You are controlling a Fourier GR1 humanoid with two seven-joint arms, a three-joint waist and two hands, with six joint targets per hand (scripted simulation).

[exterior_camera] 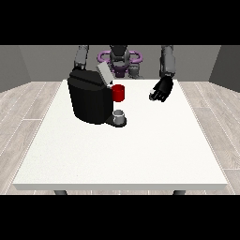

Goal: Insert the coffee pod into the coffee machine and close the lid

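The black coffee machine [89, 101] stands on the white table [122, 154], left of the middle. Its grey lid [104, 72] is tilted up and open. A red thing at the machine [119, 93] sits under the lid on the machine's right side. Below it, a small grey thing [120, 116] rests on the machine's dark base. The hand at the view's right [161, 90] hovers over the far right part of the table, apart from the machine, with relaxed fingers holding nothing. At the view's left an arm [81, 57] comes down behind the machine, which hides its hand.
The table's near edge [122, 186] runs along the bottom of the scene. The robot's torso [120, 61] stands behind the far edge. A grey plank floor [28, 112] surrounds the table.
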